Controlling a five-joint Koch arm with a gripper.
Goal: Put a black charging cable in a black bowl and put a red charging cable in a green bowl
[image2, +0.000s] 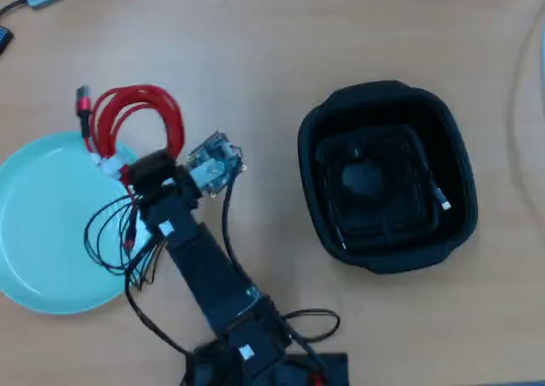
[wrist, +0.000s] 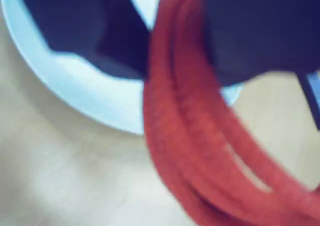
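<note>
In the overhead view, the shallow round mint-green bowl (image2: 43,224) lay at the far left of the wooden table (image2: 281,54). At its upper right rim hung the bright red charging cable (image2: 136,113), its loops reaching past the rim over the table, gripped by the closed gripper (image2: 128,166). Well to the right sat the large deep black plastic bowl (image2: 460,190), holding the coiled black charging cable (image2: 375,203). The blurred wrist view showed the red loops (wrist: 195,151) over the pale rim (wrist: 80,91).

No readable text, labels or numbers in either view.
</note>
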